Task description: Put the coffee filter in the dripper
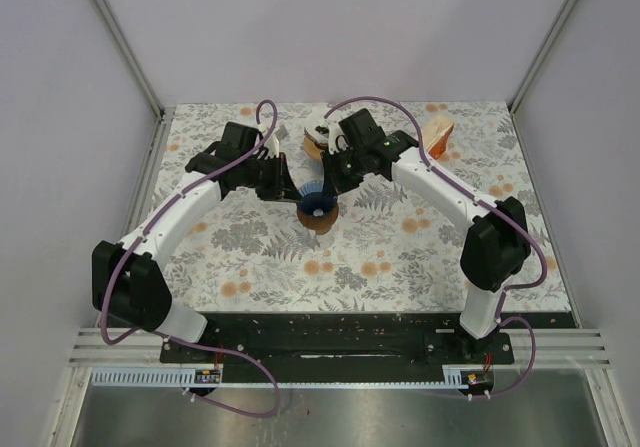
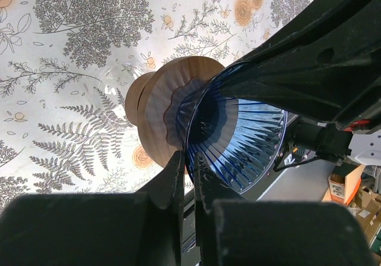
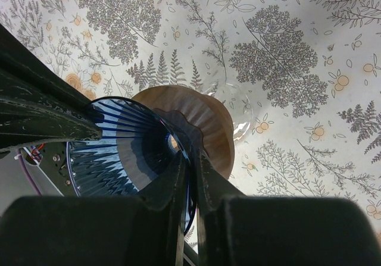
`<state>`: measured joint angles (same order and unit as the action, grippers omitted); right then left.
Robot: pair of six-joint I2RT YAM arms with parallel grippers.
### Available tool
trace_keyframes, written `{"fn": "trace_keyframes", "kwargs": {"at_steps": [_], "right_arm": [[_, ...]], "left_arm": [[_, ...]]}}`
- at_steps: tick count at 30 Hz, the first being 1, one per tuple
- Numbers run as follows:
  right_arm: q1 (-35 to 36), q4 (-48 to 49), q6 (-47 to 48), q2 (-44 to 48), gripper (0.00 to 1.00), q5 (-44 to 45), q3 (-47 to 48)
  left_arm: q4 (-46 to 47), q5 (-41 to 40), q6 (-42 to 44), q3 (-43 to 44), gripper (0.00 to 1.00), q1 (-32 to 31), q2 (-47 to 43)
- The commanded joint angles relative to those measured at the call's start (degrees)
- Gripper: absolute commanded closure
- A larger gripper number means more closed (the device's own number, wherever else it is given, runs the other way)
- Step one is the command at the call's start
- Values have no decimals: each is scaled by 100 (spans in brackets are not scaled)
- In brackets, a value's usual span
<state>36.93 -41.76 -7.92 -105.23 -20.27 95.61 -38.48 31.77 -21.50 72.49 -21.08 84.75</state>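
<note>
The dripper (image 1: 318,204) is a blue ribbed glass cone on a round wooden base (image 2: 158,114), standing mid-table. My left gripper (image 1: 297,191) comes in from the left and is shut on the dripper's rim (image 2: 189,159). From the right, my right gripper (image 1: 331,180) pinches the opposite rim (image 3: 191,162). The right wrist view looks into the dripper (image 3: 128,150), and only blue ribs and the bottom hole show inside. A round white thing with a wooden base stands behind the grippers, partly hidden by the right arm.
A tan and white packet (image 1: 437,133) lies at the back right of the flowered tablecloth (image 1: 400,257). Grey walls with metal rails close the table on three sides. Both arm bases stand at the near edge.
</note>
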Motion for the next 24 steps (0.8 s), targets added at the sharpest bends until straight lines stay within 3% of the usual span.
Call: {"fn": "trace_keyframes", "kwargs": {"at_steps": [1, 12, 18, 24], "right_arm": [[7, 80, 379, -235, 100, 67, -412], [16, 28, 406, -147, 98, 120, -395], [16, -131, 300, -42, 74, -29, 115], [7, -333, 309, -24, 58, -82, 633]], "left_arm": [[-327, -408, 594, -455, 100, -19, 322], [-414, -286, 673, -131, 100, -19, 393], [-590, -180, 699, 555, 77, -28, 341], [-740, -241, 761, 898, 69, -19, 340]]}}
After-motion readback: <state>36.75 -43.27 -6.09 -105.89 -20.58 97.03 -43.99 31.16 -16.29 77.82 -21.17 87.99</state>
